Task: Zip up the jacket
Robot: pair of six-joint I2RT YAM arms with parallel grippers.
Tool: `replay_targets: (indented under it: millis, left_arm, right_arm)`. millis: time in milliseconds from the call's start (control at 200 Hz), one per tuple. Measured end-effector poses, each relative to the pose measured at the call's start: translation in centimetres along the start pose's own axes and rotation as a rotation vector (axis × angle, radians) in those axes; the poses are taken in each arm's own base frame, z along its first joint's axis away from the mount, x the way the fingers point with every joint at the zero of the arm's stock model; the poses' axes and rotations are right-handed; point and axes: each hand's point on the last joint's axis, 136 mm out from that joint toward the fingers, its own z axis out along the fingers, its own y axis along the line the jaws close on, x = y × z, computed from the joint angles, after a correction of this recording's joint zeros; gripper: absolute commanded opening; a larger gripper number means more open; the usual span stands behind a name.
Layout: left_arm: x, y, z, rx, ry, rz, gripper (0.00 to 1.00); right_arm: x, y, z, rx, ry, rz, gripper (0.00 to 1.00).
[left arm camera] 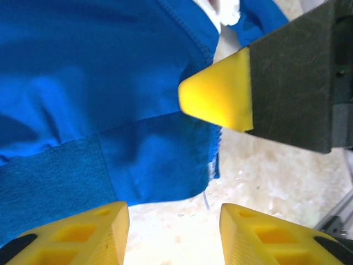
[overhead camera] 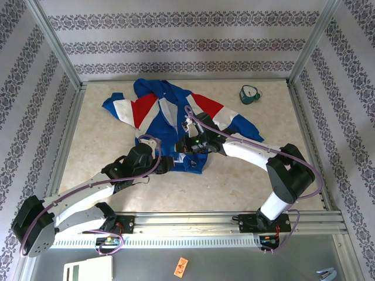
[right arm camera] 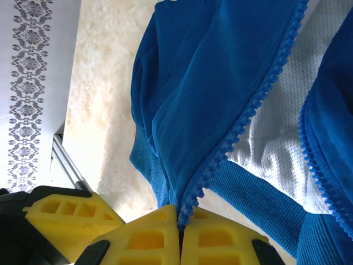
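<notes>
The jacket [overhead camera: 158,117] lies spread on the table, royal blue with red and white panels, its front open. My right gripper [right arm camera: 179,221] is shut on the lower end of one toothed zipper edge [right arm camera: 248,110], beside the white mesh lining [right arm camera: 276,132]. In the top view it sits at the jacket's lower front [overhead camera: 190,143]. My left gripper [left arm camera: 174,232] stands open just below the blue hem [left arm camera: 143,165], with bare table between its fingers. It reaches the hem from the left [overhead camera: 167,164]. One yellow right finger [left arm camera: 220,91] rests on the fabric above it.
A small teal object [overhead camera: 250,93] sits at the back right of the marbled table [overhead camera: 246,181]. Metal frame rails [overhead camera: 234,218] border the table, and patterned walls rise behind. A white device [overhead camera: 88,270] lies below the near rail.
</notes>
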Motion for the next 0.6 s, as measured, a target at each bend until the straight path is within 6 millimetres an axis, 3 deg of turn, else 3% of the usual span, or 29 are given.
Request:
replay_targets:
  millis: [180,600]
  left_arm:
    - [-0.3,-0.2,0.3,0.059,0.001,-0.047,0.52]
    - [-0.2,-1.2,1.8,0.139,0.041,-0.08,0.48]
  right_arm:
    - [0.1,0.3,0.1,-0.023,0.005,0.004,0.0]
    - [-0.1,0.9,0.0,-0.048,0.002,-0.003,0.0]
